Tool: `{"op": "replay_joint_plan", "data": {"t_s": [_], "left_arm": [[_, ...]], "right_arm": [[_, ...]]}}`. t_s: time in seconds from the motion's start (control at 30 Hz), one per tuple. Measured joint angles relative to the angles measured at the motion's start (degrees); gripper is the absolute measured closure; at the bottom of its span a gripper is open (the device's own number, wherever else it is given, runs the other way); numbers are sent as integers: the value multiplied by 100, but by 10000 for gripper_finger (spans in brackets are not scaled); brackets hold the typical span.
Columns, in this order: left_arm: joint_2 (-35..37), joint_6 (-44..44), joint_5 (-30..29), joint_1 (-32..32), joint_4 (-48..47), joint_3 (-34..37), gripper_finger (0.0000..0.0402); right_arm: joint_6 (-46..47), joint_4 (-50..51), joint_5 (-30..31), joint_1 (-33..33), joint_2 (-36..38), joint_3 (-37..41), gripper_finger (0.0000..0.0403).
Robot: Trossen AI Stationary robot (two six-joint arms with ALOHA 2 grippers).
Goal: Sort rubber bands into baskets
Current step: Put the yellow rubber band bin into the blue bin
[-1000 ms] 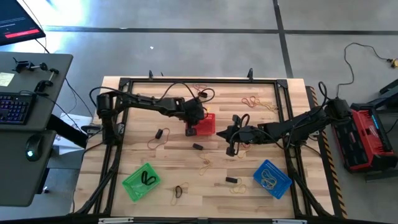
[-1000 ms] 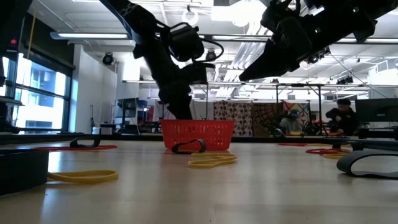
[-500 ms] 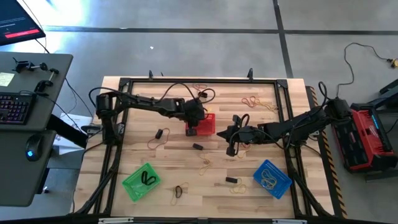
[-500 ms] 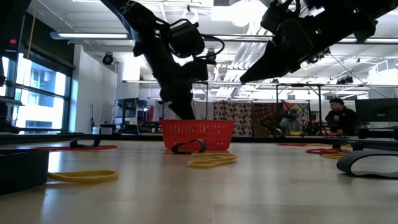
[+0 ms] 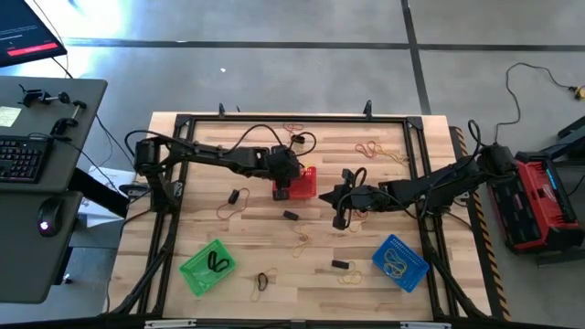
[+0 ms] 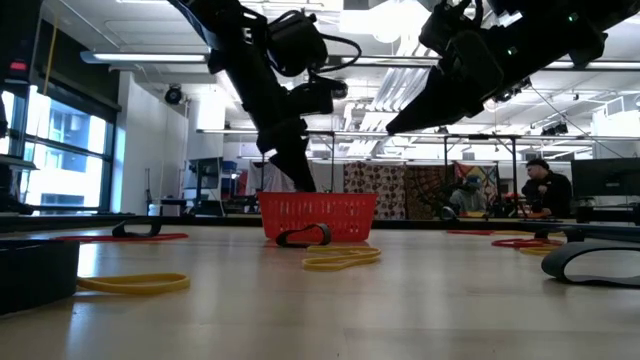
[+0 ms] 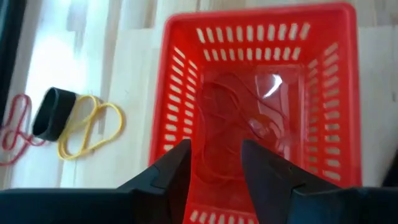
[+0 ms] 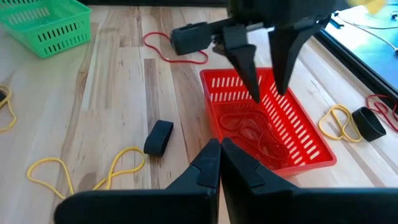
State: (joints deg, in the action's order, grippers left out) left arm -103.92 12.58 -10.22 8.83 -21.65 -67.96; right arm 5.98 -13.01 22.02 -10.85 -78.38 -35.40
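Observation:
The red basket stands mid-table with several reddish-brown rubber bands lying in it. My left gripper hovers open just above the basket's left part, pointing steeply down, with nothing between its fingers. My right gripper hangs shut and empty to the right of the basket. The green basket holds a black band at near left. At near right, the blue basket holds tan bands. Loose bands lie on the table.
A black band and a yellow band lie on the near side of the red basket. A black and a yellow band lie beyond it. More bands are scattered at the far right and along the near edge.
My left gripper has risen a little over the red basket, and its wrist has turned. The right arm has kept still.

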Motion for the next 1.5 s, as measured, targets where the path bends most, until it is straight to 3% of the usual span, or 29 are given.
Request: {"op": "replay_joint_plan", "data": {"t_s": [0.27,0.47,0.77,1.07,1.3,1.5], "left_arm": [[46,7,0,-92,-129,0,272],[302,343,-269,-320,71,59,318],[1493,-92,198,-329,2138,1534,398],[2626,-489,261,-833,3781,3055,399],[2786,-546,408,-1046,5312,3674,399],[2684,-503,841,-987,6561,4233,399]], "right_arm": [[7,34,4,0,1,0,402],[14,61,55,-1,0,0,402],[2,78,94,-2,-1,0,402],[44,28,562,-2,-1,0,402],[304,177,1019,-26,41,-2,394],[733,1785,1544,49,372,-477,344]]}}
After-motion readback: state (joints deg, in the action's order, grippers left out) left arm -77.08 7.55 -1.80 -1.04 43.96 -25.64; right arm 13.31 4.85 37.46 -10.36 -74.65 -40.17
